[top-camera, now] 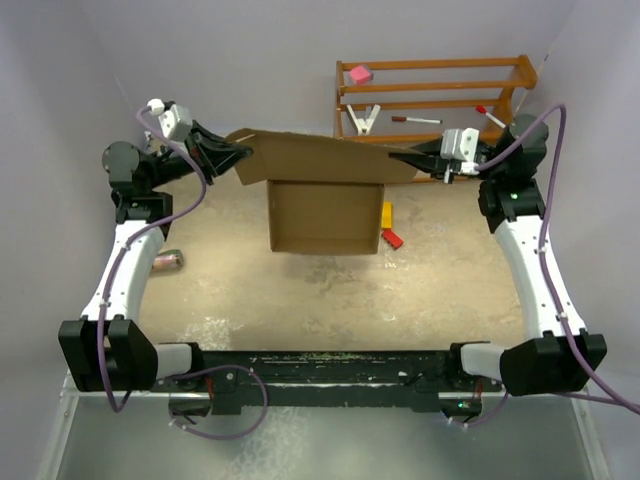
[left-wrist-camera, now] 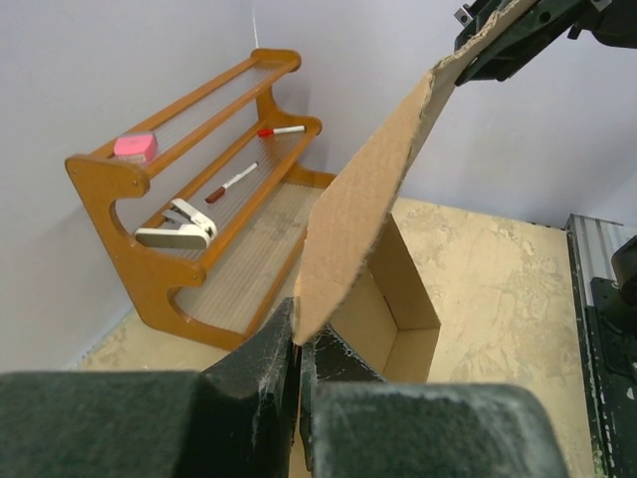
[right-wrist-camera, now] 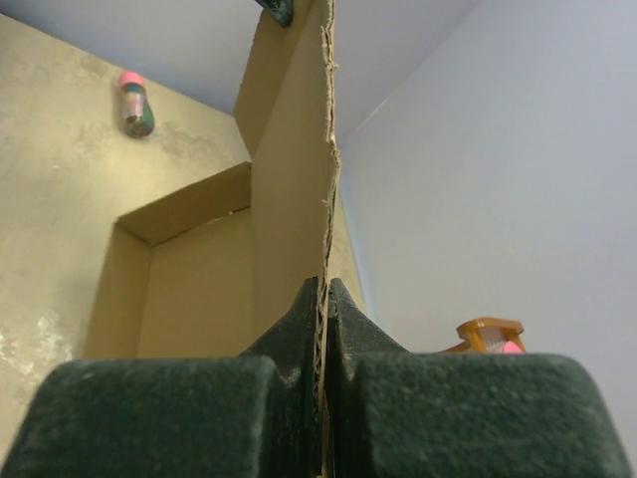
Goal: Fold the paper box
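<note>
Wooden rack (top-camera: pixel 430 64), pink block (top-camera: pixel 360 73), small bottle (top-camera: pixel 167 260)

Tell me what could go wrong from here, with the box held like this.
1. The left gripper and right gripper each pinch only one end of the raised flap of the paper box. If the arms pull unevenly, the flap could tear or slip out.
2. The yellow block and red block lie close beside the box's right wall. Shifting the box may shove them or snag on them.
</note>
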You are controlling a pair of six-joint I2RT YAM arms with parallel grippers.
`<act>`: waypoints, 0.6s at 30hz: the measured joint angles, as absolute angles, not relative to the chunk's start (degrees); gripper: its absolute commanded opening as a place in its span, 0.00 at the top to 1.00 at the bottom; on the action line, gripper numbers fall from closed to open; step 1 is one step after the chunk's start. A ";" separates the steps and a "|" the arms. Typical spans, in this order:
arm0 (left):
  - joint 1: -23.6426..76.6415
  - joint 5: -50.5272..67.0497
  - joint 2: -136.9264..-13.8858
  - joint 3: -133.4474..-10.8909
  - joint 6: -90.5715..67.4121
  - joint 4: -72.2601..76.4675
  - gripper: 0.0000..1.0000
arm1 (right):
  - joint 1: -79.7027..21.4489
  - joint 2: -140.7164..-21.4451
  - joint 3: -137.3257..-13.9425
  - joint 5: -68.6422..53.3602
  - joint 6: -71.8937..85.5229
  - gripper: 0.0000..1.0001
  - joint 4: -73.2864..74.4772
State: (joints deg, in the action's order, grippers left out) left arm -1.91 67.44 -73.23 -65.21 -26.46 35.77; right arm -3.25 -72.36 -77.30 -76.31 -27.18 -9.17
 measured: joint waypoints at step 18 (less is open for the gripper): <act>-1.93 67.96 -77.08 -61.71 -27.90 40.51 0.95 | -3.18 -75.68 -69.78 -77.67 -26.94 1.00 -25.74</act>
State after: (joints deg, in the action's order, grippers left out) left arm -1.93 67.96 -77.08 -61.71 -27.90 40.51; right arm -3.18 -75.68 -69.78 -77.67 -26.94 -25.74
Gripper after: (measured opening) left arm 0.054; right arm 0.004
